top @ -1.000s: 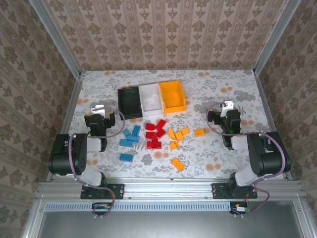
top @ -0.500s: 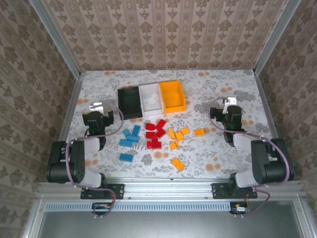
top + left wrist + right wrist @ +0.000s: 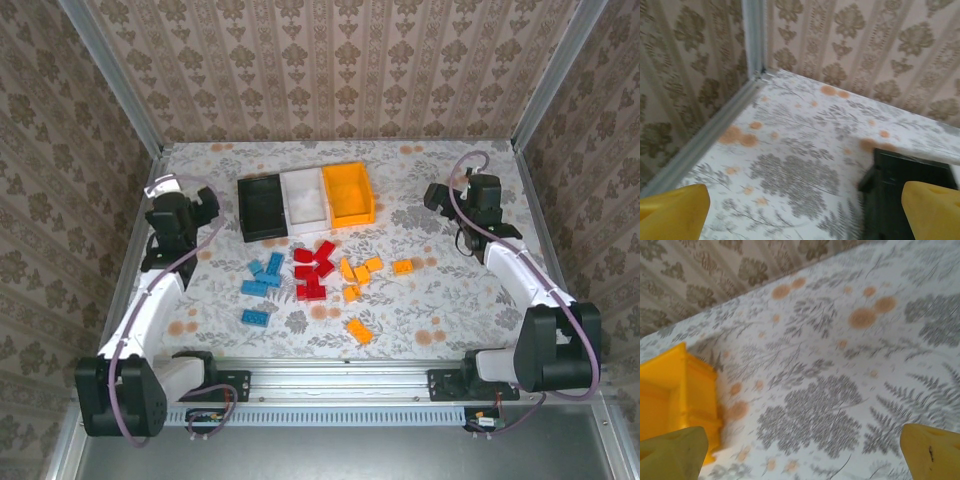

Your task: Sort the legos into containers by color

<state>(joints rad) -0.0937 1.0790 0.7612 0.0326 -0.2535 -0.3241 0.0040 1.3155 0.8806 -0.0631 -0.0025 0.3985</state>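
Overhead view: a floral-patterned table with two robot arms. The left gripper hangs near the left edge and the right gripper near the right edge, both open and empty. Three joined bins sit toward the far edge: black bin, white bin, orange bin. All look empty. The blue legos, red legos and orange legos lie in loose clusters mid-table, with one blue and one orange stray nearer the near edge. Bricks in a cluster touch or nearly touch, so wide jaws coming down on one could nudge its neighbours or lift two at once. Red and orange sit close, so a wrong colour might ride along.

Left wrist view: yellow fingertips stand wide apart above bare table by the far left corner, with the black bin just to the right. A careless swing could clip its wall.

Right wrist view: yellow fingertips are spread wide with nothing between them, and the orange bin is at the left. Both arms must reach inward and could crowd each other over the middle.
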